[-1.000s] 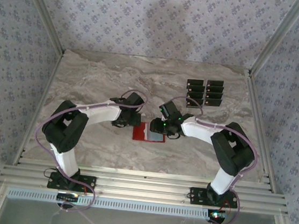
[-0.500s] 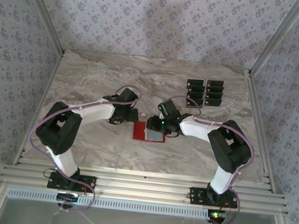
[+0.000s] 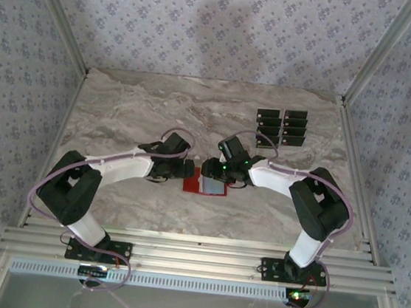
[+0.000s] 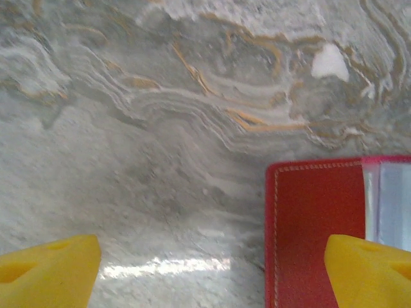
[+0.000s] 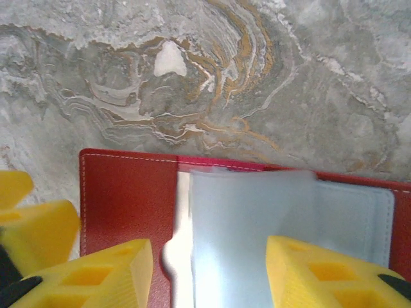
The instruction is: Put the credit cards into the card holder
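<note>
Opened card holder [image 3: 206, 184] being flanked by both grippers near the middle of the table [image 3: 136, 109].

The red holder is being shown lying flat with its grey pocket side up. The left gripper [image 3: 181, 170] is being held low at its left edge with the jaws wide apart and bare marble between them (in the left wrist view one yellow finger [image 4: 369, 269] is overlapping the red cover). The right gripper [image 3: 214, 171] is being held over the grey pocket with its jaws apart on either side. Whether its pads are touching the pocket cannot be told. The credit cards [image 3: 281, 127] are being left in two short columns at the far right, well apart from the holder.
</note>
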`<state>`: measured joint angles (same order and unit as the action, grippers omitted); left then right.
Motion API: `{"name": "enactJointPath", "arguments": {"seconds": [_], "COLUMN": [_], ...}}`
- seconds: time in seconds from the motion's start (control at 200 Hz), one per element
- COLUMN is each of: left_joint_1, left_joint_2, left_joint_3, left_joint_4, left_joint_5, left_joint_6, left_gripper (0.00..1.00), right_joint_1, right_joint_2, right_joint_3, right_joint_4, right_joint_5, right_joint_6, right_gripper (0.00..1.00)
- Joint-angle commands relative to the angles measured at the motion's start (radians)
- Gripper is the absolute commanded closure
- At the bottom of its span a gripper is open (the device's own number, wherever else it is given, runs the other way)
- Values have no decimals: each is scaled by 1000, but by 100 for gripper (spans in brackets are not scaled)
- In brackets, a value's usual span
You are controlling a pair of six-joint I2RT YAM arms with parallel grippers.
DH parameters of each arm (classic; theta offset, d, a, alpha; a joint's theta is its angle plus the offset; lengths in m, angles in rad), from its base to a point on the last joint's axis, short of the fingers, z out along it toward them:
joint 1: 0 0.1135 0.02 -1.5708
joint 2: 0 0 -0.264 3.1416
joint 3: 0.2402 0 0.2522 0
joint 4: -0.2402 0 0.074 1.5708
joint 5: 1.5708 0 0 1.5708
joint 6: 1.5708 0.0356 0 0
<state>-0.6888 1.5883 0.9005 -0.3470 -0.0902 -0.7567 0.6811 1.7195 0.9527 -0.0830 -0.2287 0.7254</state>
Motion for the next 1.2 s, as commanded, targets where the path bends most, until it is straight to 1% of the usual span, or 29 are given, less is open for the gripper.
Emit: {"name": "enactJointPath", "arguments": {"seconds": [0.0, 0.24, 0.71, 0.974, 1.194], "left_joint_1": [-18, -27, -26, -26, -26], "left_joint_2": [-31, 7, 38, 48, 45], "left_joint_3": [-30, -53, -54, -44, -41], "left_joint_4": [28, 34, 40, 44, 50], "left_joint_5": [-5, -30, -41, -44, -45], "left_joint_6": [-41, -56, -50, -40, -29], "left_gripper": [9, 9, 10, 10, 10], "right_joint_1": [0, -19, -36, -32, -7], "right_joint_2": [-49, -60, 4, 51, 51], "right_joint_3": [-3, -5, -15, -14, -13], "right_joint_4": [-43, -73, -57, -36, 3], "right_joint_5": [20, 33, 32, 13, -14], "right_joint_6": [-18, -43, -55, -47, -11], "right_gripper": [48, 48, 47, 47, 47]}}
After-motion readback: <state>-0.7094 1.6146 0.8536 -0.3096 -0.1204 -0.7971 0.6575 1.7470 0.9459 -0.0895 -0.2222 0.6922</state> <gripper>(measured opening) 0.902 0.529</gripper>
